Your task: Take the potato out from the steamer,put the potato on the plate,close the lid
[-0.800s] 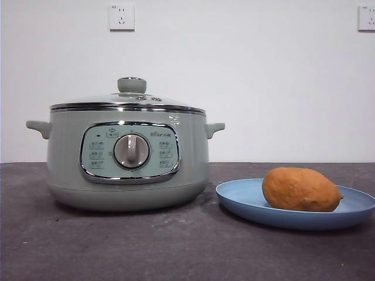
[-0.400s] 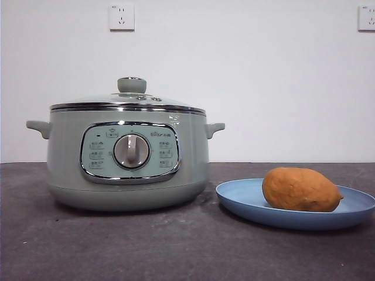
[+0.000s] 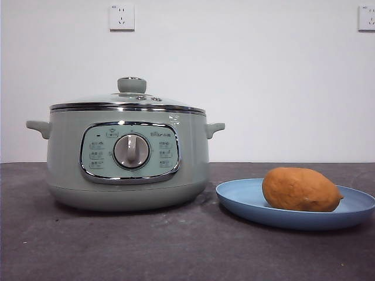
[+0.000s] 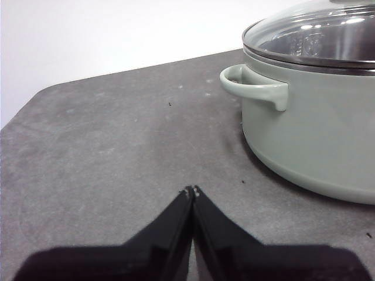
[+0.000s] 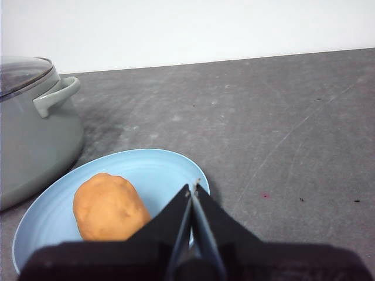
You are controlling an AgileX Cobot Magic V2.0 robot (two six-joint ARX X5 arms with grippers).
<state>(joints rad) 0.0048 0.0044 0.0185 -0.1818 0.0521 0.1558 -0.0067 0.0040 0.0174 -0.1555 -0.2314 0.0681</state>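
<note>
The potato (image 3: pixel 301 189) is being carried by the plate (image 3: pixel 246 200) at the steamer's (image 3: pixel 126 158) 3 o'clock, the lid (image 3: pixel 130 99) is being borne seated, so both pincers, left pincer (image 4: pixel 191 190) and right pincer (image 5: pixel 192 188), are being kept pressed together, empty.

Open grey table (image 3: pixel 146 246) lies in front of the steamer (image 3: pixel 129 158) and plate (image 3: pixel 246 199). A narrow gap separates these two. The lid (image 3: pixel 129 99) sits closed, blocking the pot's mouth. The potato (image 3: pixel 300 189) occupies the plate, leaving bare rim beside the steamer
</note>
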